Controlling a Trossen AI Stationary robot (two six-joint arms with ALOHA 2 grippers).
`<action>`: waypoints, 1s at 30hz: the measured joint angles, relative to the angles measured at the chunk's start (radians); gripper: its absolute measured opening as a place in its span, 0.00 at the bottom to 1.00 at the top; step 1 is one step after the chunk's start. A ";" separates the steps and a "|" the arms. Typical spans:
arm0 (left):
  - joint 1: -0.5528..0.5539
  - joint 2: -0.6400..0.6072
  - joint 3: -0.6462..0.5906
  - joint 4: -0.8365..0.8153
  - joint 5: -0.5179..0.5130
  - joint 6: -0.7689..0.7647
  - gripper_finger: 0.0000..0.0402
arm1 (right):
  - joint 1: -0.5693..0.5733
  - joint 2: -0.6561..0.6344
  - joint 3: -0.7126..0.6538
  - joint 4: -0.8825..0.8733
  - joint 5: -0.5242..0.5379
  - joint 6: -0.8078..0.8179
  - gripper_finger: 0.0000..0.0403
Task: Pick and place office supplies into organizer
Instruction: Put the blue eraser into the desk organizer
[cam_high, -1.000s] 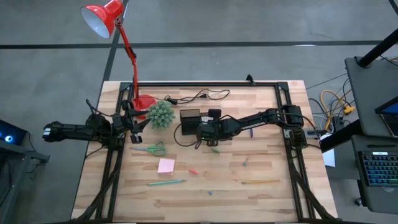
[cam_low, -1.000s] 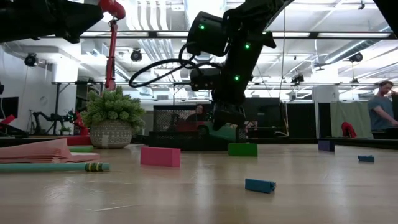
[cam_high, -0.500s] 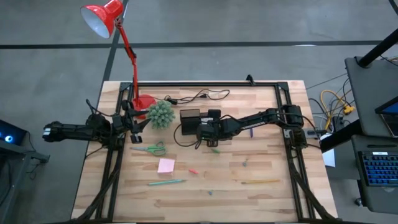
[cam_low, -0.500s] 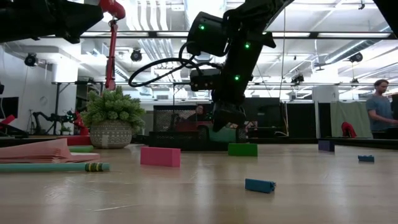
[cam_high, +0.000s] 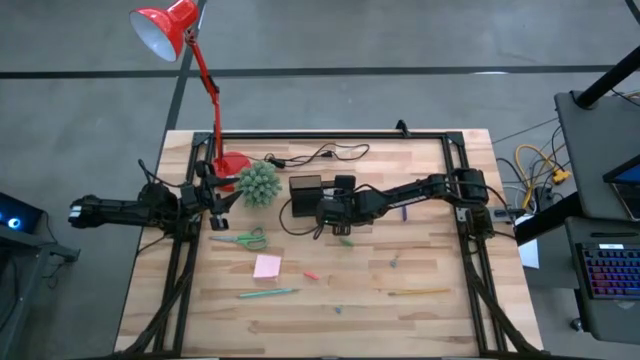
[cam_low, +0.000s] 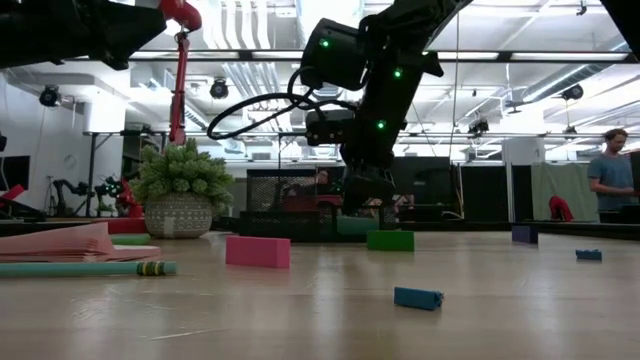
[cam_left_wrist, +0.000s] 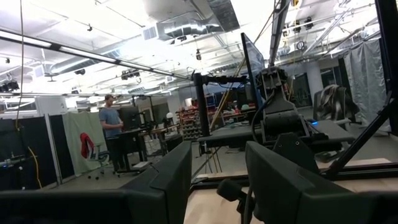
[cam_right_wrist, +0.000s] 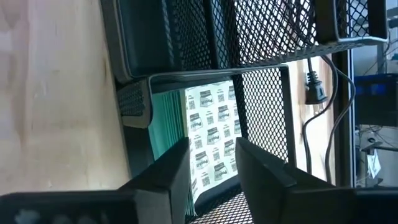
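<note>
The black mesh organizer (cam_high: 305, 187) stands at the table's middle, just right of the plant. My right gripper (cam_right_wrist: 211, 149) hangs over it, slanting down, open. The white-green patterned block (cam_right_wrist: 210, 118) lies in a compartment below, showing between the fingers. My left gripper (cam_left_wrist: 217, 186) waits open at the table's left (cam_high: 222, 203). The green-handled scissors (cam_high: 240, 240), pink sticky-note pad (cam_high: 267, 265), green pen (cam_high: 268, 293), yellowish stick (cam_high: 418, 292) and small red (cam_high: 311, 275), green (cam_high: 346, 241) and bluish (cam_high: 395, 262) bits lie flat on the wood.
A spiky green plant (cam_high: 259, 183) and the red lamp's base (cam_high: 232, 165) stand left of the organizer, and a black cable (cam_high: 320, 155) runs behind it. A black frame rims the table. People show in the room beyond, one at the right of the low view (cam_low: 612, 170).
My right gripper has opened over the organizer without moving away. It has let go of the patterned block, which has sunk from between the fingers down into the compartment.
</note>
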 joint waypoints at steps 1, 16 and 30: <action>0.000 0.000 0.000 -0.001 0.000 0.000 0.35 | 0.000 0.000 0.004 -0.006 0.000 0.000 0.31; 0.000 0.000 0.000 0.000 0.000 0.000 0.35 | 0.000 -0.001 0.237 -0.188 0.001 0.063 0.27; 0.000 0.000 0.000 0.000 0.000 0.000 0.35 | -0.013 -0.001 0.391 -0.511 -0.243 0.607 0.22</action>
